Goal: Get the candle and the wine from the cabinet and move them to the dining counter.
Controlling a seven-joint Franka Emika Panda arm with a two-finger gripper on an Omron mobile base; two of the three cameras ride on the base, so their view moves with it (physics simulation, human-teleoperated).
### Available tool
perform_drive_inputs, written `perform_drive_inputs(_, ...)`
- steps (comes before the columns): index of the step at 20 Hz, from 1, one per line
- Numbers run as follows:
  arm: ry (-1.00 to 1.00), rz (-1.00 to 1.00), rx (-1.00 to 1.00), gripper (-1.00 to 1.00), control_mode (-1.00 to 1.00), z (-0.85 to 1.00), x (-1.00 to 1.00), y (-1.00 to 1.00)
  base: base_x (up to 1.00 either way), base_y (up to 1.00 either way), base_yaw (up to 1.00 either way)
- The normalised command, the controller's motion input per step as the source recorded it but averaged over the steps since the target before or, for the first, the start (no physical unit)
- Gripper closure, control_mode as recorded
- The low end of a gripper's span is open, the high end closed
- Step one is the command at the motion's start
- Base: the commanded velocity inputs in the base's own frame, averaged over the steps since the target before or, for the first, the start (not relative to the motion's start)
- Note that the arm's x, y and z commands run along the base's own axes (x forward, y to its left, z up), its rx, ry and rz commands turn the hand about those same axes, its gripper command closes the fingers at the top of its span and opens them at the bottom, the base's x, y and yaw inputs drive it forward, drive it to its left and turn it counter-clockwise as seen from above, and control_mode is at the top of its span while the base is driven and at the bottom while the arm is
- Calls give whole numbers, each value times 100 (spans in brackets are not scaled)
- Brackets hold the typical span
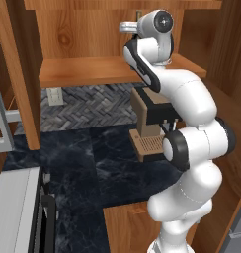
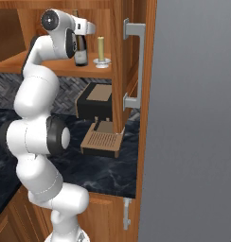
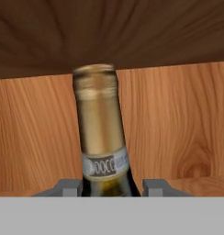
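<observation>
We have the gripper (image 3: 111, 186) reaching into the open cabinet (image 2: 118, 56), its fingers (image 3: 68, 187) flanking the wine (image 3: 101, 133) at the shoulder, apparently pinching it, since that low hold steadies a tall bottle. The wine stands upright on the shelf (image 1: 83, 71); the candle (image 2: 101, 52) waits just beside it, away from our approach.

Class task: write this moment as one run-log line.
stage: grasping wine | jaws: either side of bottle, grip unconfirmed | candle: on cabinet shelf
</observation>
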Motion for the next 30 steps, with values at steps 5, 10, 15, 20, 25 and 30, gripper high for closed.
perform_drive_inputs(5, 0, 0, 0, 100, -100, -1, 3, 0, 0, 0, 0)
perform_drive_inputs(10, 0, 0, 0, 100, -100, 0, 0, 0, 0, 0, 0)
perform_drive_inputs(15, 0, 0, 0, 100, -100, 0, 0, 0, 0, 0, 0)
perform_drive_inputs(20, 0, 0, 0, 100, -100, 0, 0, 0, 0, 0, 0)
perform_drive_inputs(25, 0, 0, 0, 100, -100, 0, 0, 0, 0, 0, 0)
perform_drive_inputs(30, 0, 0, 0, 100, -100, 0, -3, 0, 0, 0, 0)
